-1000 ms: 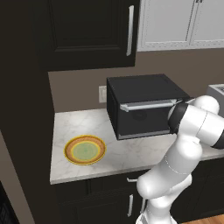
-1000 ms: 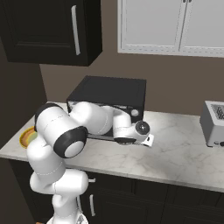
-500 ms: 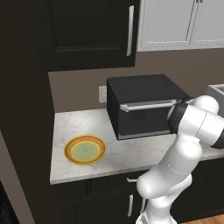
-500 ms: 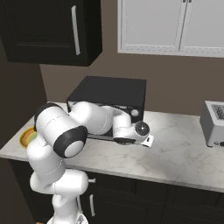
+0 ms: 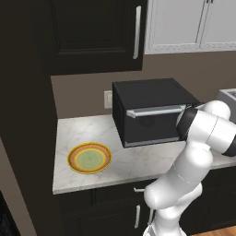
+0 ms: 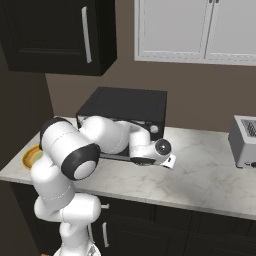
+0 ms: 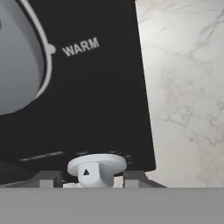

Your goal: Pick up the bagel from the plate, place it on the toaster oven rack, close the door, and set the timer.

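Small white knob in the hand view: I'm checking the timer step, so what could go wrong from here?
1. The gripper has its jaws either side of the small white knob. Firm contact is unclear, so a turn might slip.
2. The large grey dial beside WARM sits close, and twisting could bump it.

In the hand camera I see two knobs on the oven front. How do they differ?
The upper knob looks much larger in the picture than the lower knob. The lower knob bears a dark triangle mark and sits between the gripper finger tips; the upper knob stands free, beside the word WARM. Both are light grey, on the black oven panel.
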Robot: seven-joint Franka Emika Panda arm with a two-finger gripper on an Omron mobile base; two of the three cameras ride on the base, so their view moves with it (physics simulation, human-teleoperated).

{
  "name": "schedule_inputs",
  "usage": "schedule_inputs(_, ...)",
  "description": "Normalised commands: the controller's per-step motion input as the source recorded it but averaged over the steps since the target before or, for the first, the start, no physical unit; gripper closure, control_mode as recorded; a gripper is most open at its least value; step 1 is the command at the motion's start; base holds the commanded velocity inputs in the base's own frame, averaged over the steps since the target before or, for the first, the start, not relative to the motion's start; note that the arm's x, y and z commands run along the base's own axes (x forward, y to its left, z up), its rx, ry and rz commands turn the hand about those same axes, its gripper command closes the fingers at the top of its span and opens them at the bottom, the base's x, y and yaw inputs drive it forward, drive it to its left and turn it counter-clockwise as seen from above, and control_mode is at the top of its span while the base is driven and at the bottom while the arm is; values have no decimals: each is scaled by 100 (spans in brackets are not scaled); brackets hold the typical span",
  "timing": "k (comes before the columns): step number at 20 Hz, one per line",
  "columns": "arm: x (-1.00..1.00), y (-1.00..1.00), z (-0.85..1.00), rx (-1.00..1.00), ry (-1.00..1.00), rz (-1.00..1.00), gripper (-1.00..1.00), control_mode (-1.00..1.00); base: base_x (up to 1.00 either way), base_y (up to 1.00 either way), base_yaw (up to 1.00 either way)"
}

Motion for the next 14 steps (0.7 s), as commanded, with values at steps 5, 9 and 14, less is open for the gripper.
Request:
schedule_inputs(5, 39, -67, 4, 57, 7, 19, 100, -100, 0, 0, 0)
schedule_inputs(9, 43, -79, 1, 68, 5, 26, 100, -100, 0, 0, 0)
schedule_inputs(14, 37, -82, 0, 64, 1, 29, 100, -100, 0, 0, 0)
